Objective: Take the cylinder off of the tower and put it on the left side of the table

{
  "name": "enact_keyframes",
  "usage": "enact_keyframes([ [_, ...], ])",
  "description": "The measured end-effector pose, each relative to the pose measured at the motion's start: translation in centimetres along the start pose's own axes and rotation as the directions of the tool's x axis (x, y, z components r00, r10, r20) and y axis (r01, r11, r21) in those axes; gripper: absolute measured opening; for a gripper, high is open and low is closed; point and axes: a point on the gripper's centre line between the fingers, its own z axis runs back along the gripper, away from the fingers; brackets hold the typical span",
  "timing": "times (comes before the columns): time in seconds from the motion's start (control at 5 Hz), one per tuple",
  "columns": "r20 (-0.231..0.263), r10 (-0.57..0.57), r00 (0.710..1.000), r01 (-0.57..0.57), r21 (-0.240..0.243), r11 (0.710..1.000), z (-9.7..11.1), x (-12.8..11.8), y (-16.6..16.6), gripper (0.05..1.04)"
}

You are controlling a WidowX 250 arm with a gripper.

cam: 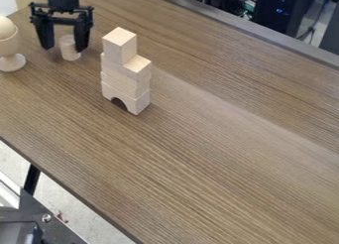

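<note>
A pale wooden goblet (9, 45) stood upright at the left edge of the view; a rounded piece (5, 28) was seated in its top. At the upper right, a dark housing (270, 15) displayed blue indicator lights (279, 11). Loose cables (232, 0) were located beside it. At the lower left, a dark panel (53, 232) carried a round metal fastener (46, 218), adjacent to light-coloured floor (74, 194).

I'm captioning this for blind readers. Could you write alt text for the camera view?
Open black gripper at a small wooden cylinder, upper left on a brown table. To the right stands a wooden block tower with an arched base; a goblet-shaped wooden piece is at the left edge.
</note>
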Motion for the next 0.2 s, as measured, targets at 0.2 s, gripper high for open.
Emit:
enact_keyframes([
  [0.2,0.124,0.001,0.992,0.003,-0.038,0.999,5.17,-0.65,-1.62,1.000],
])
